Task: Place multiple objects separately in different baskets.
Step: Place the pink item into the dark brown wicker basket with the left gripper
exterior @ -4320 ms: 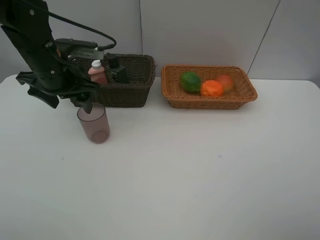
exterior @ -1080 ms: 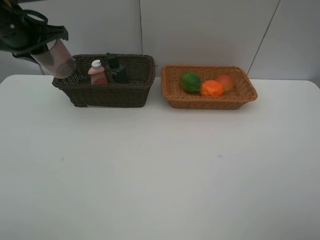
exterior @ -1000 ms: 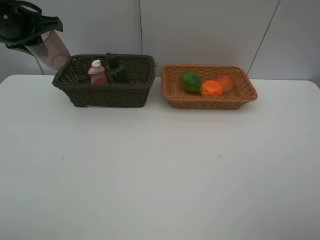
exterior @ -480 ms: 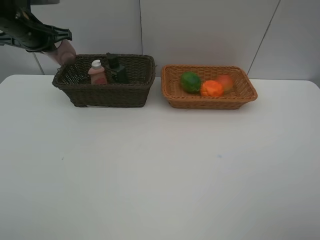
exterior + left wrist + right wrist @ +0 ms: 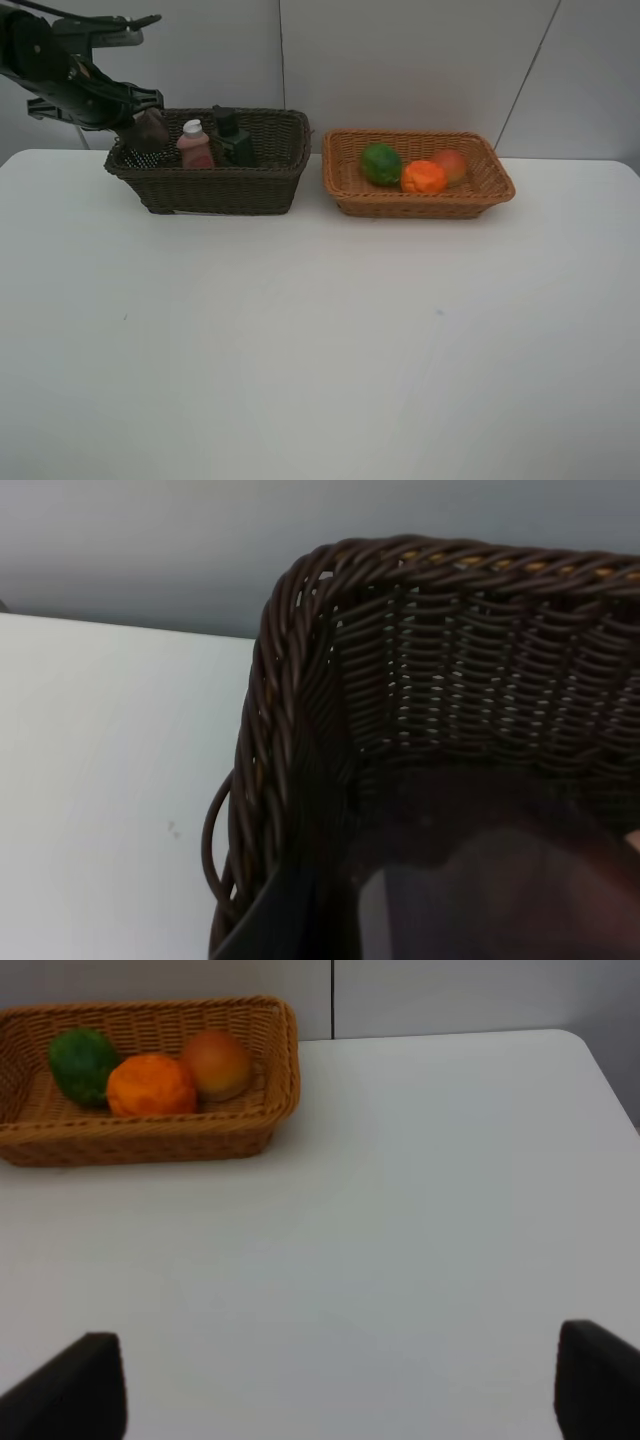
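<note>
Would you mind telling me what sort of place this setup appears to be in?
Probably a robotics lab test bench: a bare white table against plain grey wall panels, with only two staged wicker baskets of props and a black robot arm.

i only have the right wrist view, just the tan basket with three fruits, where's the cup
Observer: The mauve cup is at the left end of the dark basket, lowered in between its walls.
Operator: is it let go
Observer: No, the left gripper is shut on it, above the basket's left rim.
Operator: anything else in that basket
Observer: Yes, a pink bottle and a black bottle stand right of the cup.
Operator: anything left on the table
Observer: No loose items show on the table in the high view.
</note>
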### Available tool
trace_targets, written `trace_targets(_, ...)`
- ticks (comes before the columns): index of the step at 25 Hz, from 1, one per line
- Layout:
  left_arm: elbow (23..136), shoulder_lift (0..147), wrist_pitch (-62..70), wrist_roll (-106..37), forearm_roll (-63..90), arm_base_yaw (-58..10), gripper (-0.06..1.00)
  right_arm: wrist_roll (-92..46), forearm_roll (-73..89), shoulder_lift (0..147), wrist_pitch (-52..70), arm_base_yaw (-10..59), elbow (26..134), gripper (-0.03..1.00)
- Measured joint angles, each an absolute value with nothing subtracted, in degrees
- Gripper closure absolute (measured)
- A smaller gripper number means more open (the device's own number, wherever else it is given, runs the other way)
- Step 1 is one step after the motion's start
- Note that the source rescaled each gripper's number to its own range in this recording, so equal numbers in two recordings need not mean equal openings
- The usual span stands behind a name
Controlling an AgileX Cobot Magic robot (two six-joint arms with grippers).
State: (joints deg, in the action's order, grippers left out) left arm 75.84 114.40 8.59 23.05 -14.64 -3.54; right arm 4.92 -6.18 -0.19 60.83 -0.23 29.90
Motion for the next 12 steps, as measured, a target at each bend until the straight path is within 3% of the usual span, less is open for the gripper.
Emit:
trace_targets(7,75.84,114.76,8.3,23.05,-14.64,-3.54,0.91,4.92,-6.18,-0.19,60.83,-0.23,29.9,0.1)
trace_targets(9,75.84,114.76,8.3,23.05,-14.64,-3.54,0.83,4.92,-6.18,-0.19,60.83,-0.23,29.9,0.1)
trace_targets(12,75.84,114.76,8.3,23.05,-14.64,-3.61,0.6,4.92,-6.18,-0.19,60.83,-0.23,29.9,0.1)
